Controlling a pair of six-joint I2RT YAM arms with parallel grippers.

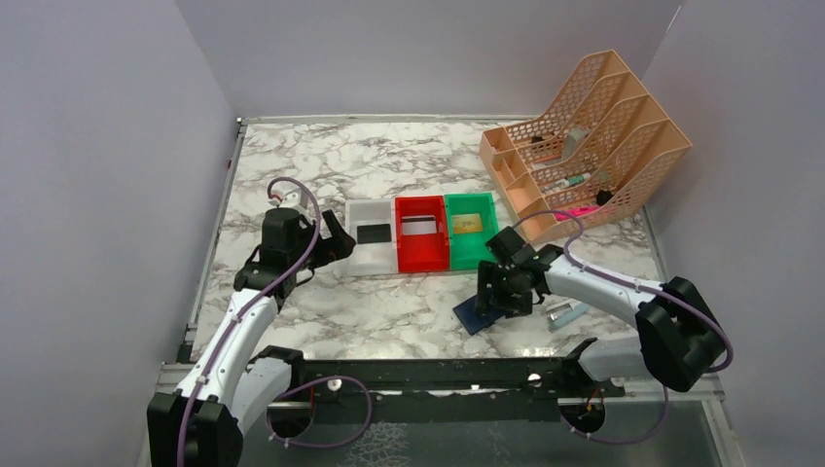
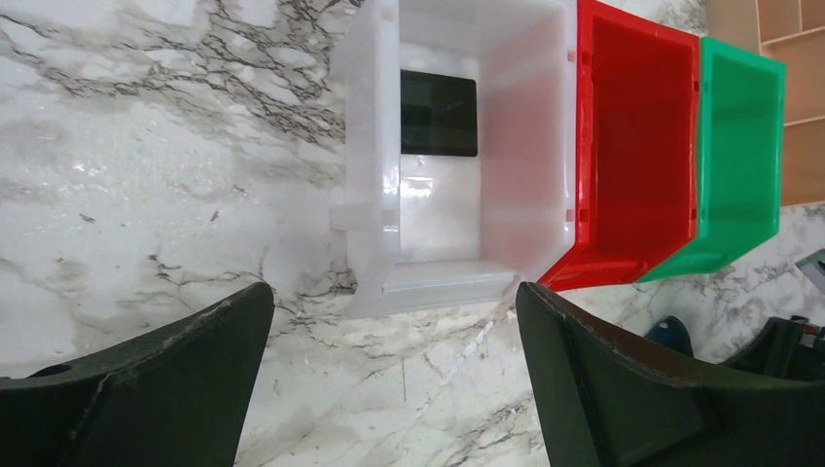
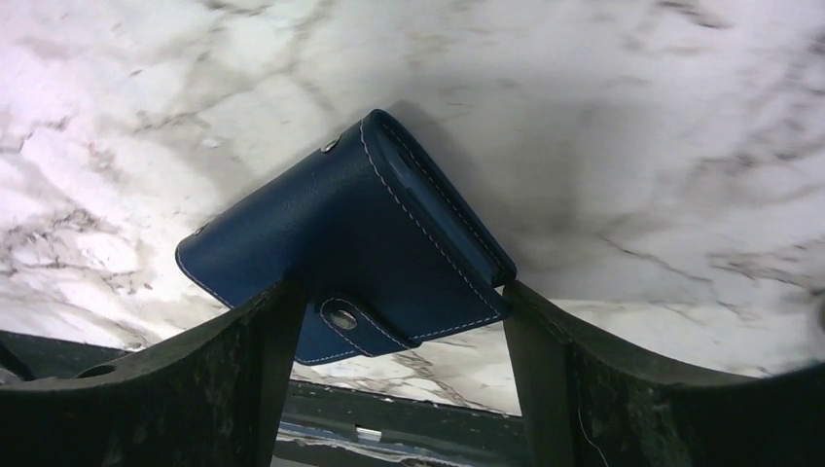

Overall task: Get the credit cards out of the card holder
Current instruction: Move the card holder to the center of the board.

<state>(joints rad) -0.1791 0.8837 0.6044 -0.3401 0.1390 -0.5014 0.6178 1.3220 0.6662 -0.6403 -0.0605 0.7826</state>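
The navy card holder (image 3: 379, 233) is folded, its snap tab toward the camera, and rests on the marble near the front edge (image 1: 482, 314). My right gripper (image 3: 394, 292) stands over it with a finger to each side, open. A black card (image 2: 439, 113) lies in the white bin (image 2: 370, 175). A whitish card with a dark stripe (image 1: 419, 227) lies in the red bin (image 1: 421, 255), and a gold card (image 1: 468, 223) lies in the green bin (image 1: 470, 255). My left gripper (image 2: 394, 302) is open and empty just left of the white bin (image 1: 340, 241).
The three bins stand side by side mid-table. A peach mesh organiser (image 1: 584, 146) with pens stands at the back right. A small silver-blue stapler-like object (image 1: 567, 313) lies right of the card holder. The black front rail (image 1: 428, 370) runs along the near edge.
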